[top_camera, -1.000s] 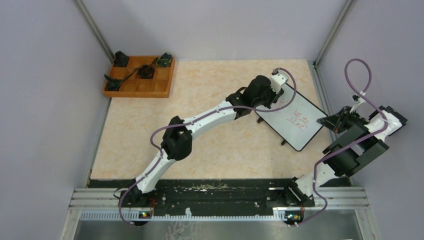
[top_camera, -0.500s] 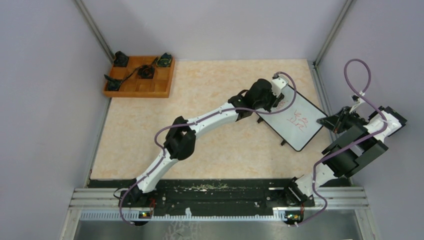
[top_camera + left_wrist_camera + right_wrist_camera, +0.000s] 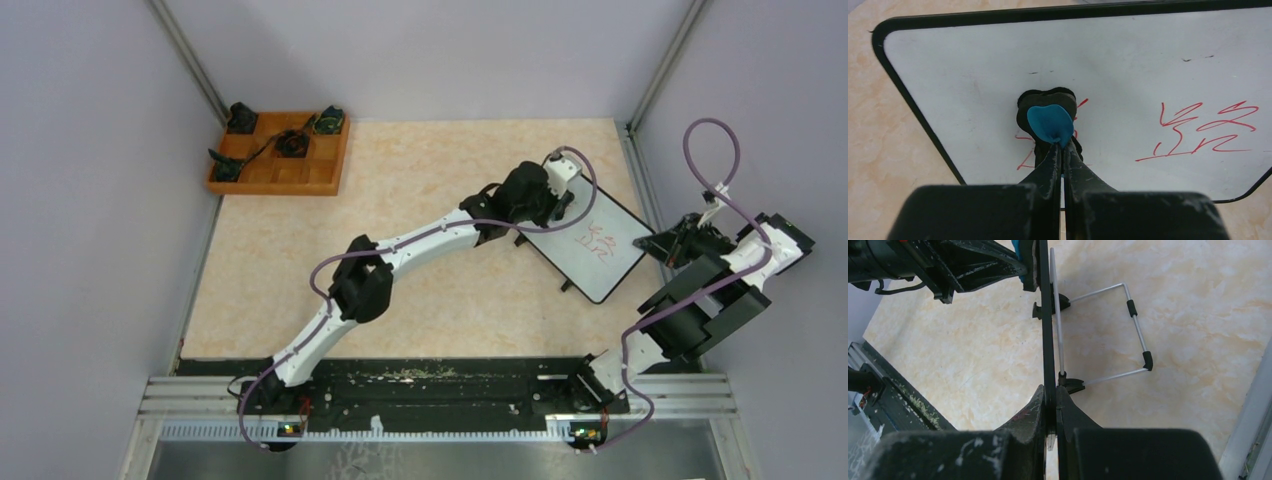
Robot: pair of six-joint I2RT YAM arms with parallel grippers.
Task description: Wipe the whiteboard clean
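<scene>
Marble-patterned counter (image 3: 440,290) fills the overhead view. The whiteboard (image 3: 610,262) stands at right centre of the frame. The left pincer (image 3: 563,197) is at its upper-left corner and the right pincer (image 3: 655,243) at its right edge. A wooden tray (image 3: 281,160) sits in the upper left. Neither grip can be read from up here.

The left wrist view settles one. The left pincer is pressed together on a blue-and-black eraser (image 3: 1050,122) set against the board's face at mid-frame, with red marks (image 3: 1205,130) beside it and further right.

The right wrist view shows the board edge-on. The right pincer pinches its black frame at lower centre, and a wire stand (image 3: 1137,335), hidden from above, props the back.
</scene>
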